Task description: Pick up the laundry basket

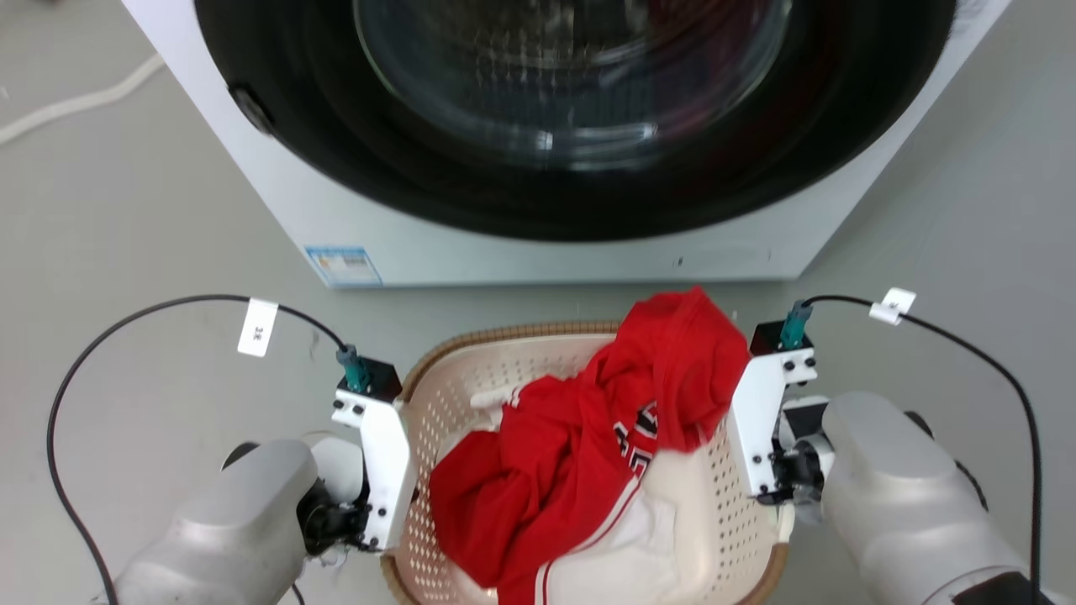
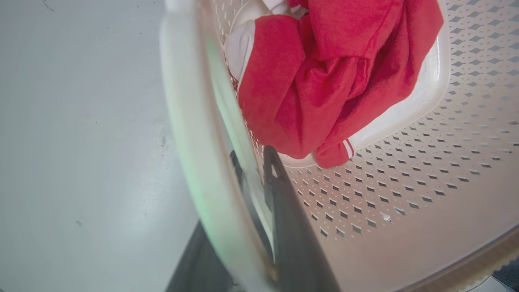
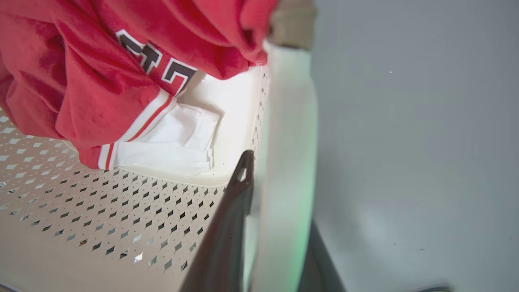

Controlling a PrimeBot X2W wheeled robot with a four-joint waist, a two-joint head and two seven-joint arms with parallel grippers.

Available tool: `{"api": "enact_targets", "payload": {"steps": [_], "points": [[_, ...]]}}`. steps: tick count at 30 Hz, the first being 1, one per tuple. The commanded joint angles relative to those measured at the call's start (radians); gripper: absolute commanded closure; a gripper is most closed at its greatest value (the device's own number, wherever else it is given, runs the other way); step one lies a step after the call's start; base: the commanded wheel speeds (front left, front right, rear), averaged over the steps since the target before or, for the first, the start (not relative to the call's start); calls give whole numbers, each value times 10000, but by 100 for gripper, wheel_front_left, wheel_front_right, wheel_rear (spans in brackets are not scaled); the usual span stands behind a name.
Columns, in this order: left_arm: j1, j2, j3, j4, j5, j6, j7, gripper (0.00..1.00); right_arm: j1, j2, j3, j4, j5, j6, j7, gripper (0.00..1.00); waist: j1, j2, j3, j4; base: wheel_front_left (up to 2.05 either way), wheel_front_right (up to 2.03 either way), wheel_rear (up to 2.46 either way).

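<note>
Clamps the laundry basket [image 1: 471, 382] between left gripper [image 2: 251, 162] and right gripper [image 3: 271, 174]; pinches a white side handle [image 2: 190, 121] with each, one finger inside the basket, the other outside.

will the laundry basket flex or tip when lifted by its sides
Likely light: the laundry basket is perforated plastic holding a red garment and some white cloth. The walls may flex a little where the left tool and right tool straddle its sides. The garment is heaped toward the right side, so it might tilt slightly.
</note>
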Motion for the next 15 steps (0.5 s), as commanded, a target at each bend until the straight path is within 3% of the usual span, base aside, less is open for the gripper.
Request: {"api": "enact_targets", "payload": {"steps": [1, 15], "points": [[171, 407, -122, 77, 7, 10, 146, 100, 183, -298, 192, -75, 30, -6, 145, 100, 2, 0, -913, -73, 0, 0, 0], [979, 915, -659, -410, -1034, 10, 1913, 100, 1066, -300, 1580, -674, 1540, -2, 1770, 100, 2, 0, -2983, -164, 0, 0, 0]]}}
